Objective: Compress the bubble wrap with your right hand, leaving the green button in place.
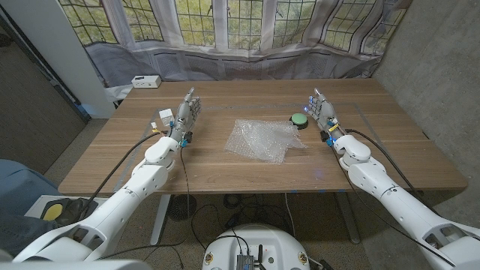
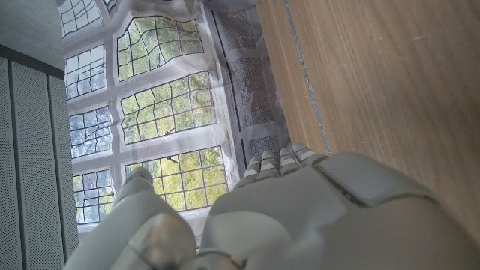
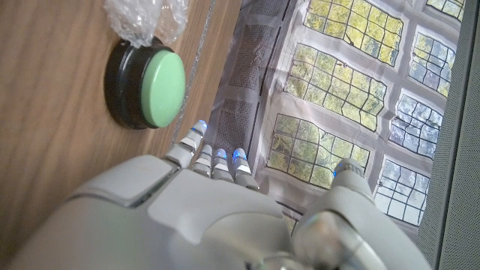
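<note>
A crumpled sheet of clear bubble wrap (image 1: 262,139) lies on the middle of the wooden table (image 1: 225,97). A green button (image 1: 299,119) on a black base sits at the sheet's far right corner; in the right wrist view the button (image 3: 150,86) touches the wrap's edge (image 3: 146,19). My right hand (image 1: 325,114) is held level above the table just right of the button, fingers straight and apart, holding nothing; its palm (image 3: 225,225) shows in the right wrist view. My left hand (image 1: 185,116) is held level above the table left of the wrap, fingers extended, empty; its palm (image 2: 300,217) shows in the left wrist view.
A small white box (image 1: 145,81) sits at the table's far left corner. A small white and blue item (image 1: 164,116) lies just left of my left hand. A draped curtain and windows (image 1: 247,30) stand behind the far edge.
</note>
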Robot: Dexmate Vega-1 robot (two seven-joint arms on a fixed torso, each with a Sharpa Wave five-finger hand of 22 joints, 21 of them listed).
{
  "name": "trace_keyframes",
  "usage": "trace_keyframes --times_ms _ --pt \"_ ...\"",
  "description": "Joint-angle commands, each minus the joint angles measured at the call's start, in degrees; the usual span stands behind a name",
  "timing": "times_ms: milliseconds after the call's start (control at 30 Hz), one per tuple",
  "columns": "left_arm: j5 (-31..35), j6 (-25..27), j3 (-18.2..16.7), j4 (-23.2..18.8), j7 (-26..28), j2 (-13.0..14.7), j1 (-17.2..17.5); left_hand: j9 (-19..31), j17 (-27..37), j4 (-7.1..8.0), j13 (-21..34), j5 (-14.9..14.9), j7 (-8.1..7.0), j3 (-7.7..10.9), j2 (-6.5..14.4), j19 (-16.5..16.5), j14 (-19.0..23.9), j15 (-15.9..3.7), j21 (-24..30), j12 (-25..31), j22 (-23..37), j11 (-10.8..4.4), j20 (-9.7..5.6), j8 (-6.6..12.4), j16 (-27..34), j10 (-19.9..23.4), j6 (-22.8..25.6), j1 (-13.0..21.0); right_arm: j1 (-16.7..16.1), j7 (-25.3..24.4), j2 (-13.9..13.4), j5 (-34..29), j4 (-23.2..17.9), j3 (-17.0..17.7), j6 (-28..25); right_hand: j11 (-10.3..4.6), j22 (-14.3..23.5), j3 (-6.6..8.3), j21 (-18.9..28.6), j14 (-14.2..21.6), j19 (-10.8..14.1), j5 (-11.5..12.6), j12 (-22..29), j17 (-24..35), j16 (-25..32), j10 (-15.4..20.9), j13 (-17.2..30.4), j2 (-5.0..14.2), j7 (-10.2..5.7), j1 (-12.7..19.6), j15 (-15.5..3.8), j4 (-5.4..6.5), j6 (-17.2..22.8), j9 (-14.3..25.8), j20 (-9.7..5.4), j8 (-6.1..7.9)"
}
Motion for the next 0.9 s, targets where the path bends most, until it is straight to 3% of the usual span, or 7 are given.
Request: trace_keyframes --times_ms 33,667,900 --pt "-0.7 0.2 -1.0 -2.5 0.2 1.1 2.3 0.1 0.3 -0.03 0.2 0.3 0.54 0.38 -0.1 -0.5 -0.2 0.00 0.4 0.4 0.2 0.56 0.14 0.40 0.3 0.2 0.3 0.3 -1.2 -0.3 -0.4 -0.9 -2.2 -0.5 -0.1 0.38 0.2 0.43 0.3 0.4 0.5 0.2 0.2 0.2 0.4 0.3 0.1 0.14 0.65 0.5 0.51 0.00 0.3 0.1 0.10 0.18" --pt "-1.2 -1.3 -2.9 -5.9 -0.5 3.7 4.8 0.2 0.3 -0.84 0.2 0.3 0.82 0.66 0.8 1.4 2.9 0.33 1.1 1.5 0.2 0.63 1.11 1.18 1.0 3.6 3.6 1.6 -5.2 -4.3 -1.8 -4.5 -9.8 0.3 3.3 -0.13 0.2 0.44 0.6 3.4 3.5 0.2 1.0 0.0 1.0 4.1 0.1 0.57 -0.34 1.1 0.01 -0.31 3.3 0.2 0.16 0.75" --pt "-0.6 -0.8 -3.0 -6.7 0.4 4.3 5.3 0.2 0.3 -1.07 0.2 0.3 0.89 0.75 1.0 1.9 3.6 0.40 1.2 1.7 0.2 0.76 1.32 1.33 1.0 4.3 4.6 2.0 -5.8 -3.5 -2.1 -5.3 -10.7 0.3 5.4 -0.08 0.2 0.46 0.6 3.9 4.0 0.2 1.1 0.0 1.1 4.7 0.1 0.62 -0.24 1.3 -0.01 -0.40 3.6 0.2 0.18 0.77"
